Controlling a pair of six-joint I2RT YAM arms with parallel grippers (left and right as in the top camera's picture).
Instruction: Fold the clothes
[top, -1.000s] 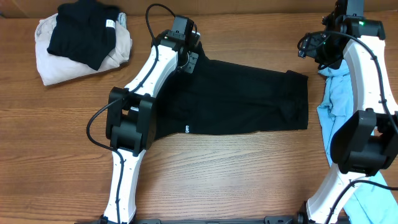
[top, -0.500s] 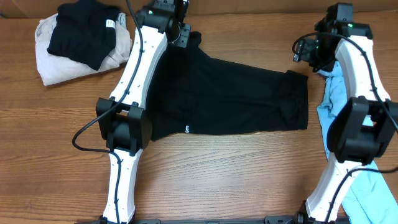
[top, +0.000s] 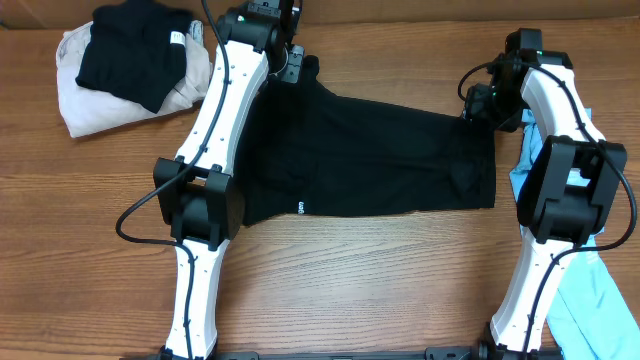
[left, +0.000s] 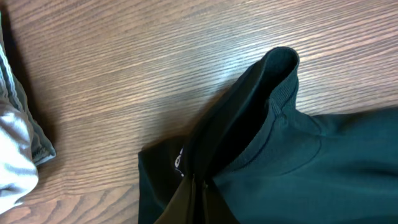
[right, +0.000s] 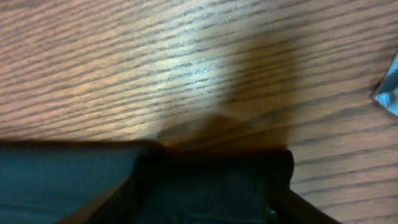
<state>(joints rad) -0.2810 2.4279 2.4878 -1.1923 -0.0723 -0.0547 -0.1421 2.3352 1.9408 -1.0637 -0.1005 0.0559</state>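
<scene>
L fingers (top: 296, 66) clamped on collar of black shirt (top: 380, 150) at far edge, R fingers (top: 476, 104) spread wide over its far-right corner, rest flat on surface (top: 350, 280).

Black shirt (top: 380, 160) lies spread out, one corner lifted.

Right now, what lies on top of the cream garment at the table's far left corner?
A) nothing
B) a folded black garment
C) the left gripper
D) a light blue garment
B: the overhead view shows a folded black garment resting on the cream garment, while the light blue garment lies far to the right instead.
</scene>
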